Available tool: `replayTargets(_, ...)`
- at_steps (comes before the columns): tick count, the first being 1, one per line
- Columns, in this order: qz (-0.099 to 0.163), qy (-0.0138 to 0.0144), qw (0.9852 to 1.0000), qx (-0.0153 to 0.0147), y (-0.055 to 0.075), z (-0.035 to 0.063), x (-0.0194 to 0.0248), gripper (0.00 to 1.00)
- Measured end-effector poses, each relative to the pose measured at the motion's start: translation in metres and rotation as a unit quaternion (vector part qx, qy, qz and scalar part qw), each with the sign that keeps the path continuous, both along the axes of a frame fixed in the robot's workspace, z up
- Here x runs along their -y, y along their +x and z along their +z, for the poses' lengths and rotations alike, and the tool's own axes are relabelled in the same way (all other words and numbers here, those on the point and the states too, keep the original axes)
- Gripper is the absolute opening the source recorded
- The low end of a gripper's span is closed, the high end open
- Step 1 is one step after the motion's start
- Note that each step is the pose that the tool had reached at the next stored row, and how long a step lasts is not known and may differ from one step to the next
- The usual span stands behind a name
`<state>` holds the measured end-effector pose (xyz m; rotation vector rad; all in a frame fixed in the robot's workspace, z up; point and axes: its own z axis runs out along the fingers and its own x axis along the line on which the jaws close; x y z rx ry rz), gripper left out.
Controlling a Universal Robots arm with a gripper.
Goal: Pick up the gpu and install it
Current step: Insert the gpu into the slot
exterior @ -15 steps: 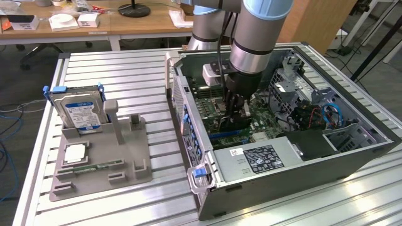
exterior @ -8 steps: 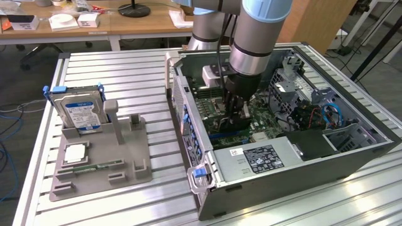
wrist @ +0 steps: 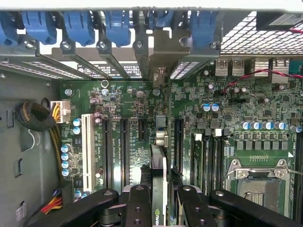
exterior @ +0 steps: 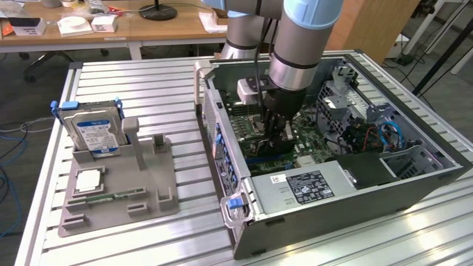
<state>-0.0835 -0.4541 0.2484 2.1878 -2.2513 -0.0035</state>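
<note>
Your hand (wrist: pixel 161 201) pinching the gpu (wrist: pixel 160 161), thin dark card standing edge-on, hanging above the motherboard (wrist: pixel 128 118) slots inside the computer case (exterior: pixel 347 199)

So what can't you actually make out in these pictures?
- Exterior view: the gpu's lower edge and the slot under it, hidden by the hand and arm inside the computer case.
- Wrist view: whether the card is fully seated; it is seen edge-on.
- Wrist view: the hand's fingertips, cut off by the picture edge.
- Exterior view: print on the hard drive label, too small.
</note>
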Motion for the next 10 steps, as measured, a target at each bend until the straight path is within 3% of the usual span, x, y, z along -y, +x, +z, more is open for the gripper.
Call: replayTargets(10,0.0,0.0002,1.0,0.0002,-0.0005,-0.0054,0.0,0.26)
